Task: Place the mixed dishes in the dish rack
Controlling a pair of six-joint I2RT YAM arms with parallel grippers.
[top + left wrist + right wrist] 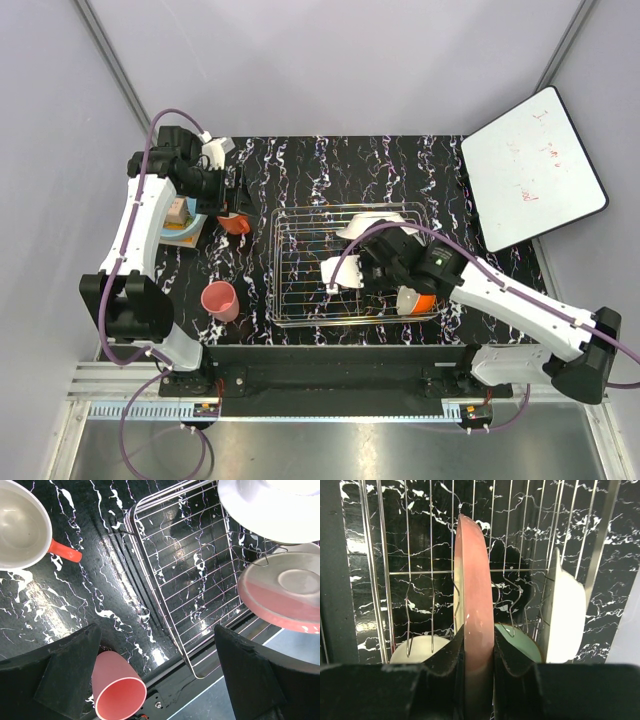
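My right gripper (365, 268) (479, 645) is shut on the salmon-pink plate (472, 600) (282, 597), holding it on edge over the dish rack (300, 240) (165, 555) (410, 572). A white plate (375, 222) (270, 507) (565, 620) leans at the rack's far side. Below the held plate lie the pale green bowl (520, 645) and the white-and-orange bowl (415, 300) (420, 650). My left gripper (235, 188) (157, 647) hangs open and holds nothing, above the table left of the rack. The orange-red mug (235, 222) (25, 525) and pink cup (220, 300) (117, 690) stand there.
A light blue round tub (185, 230) sits by the left arm at the table's left edge. A white board with red scribbles (530, 165) lies at the far right. The table's near edge runs just below the rack's front corner.
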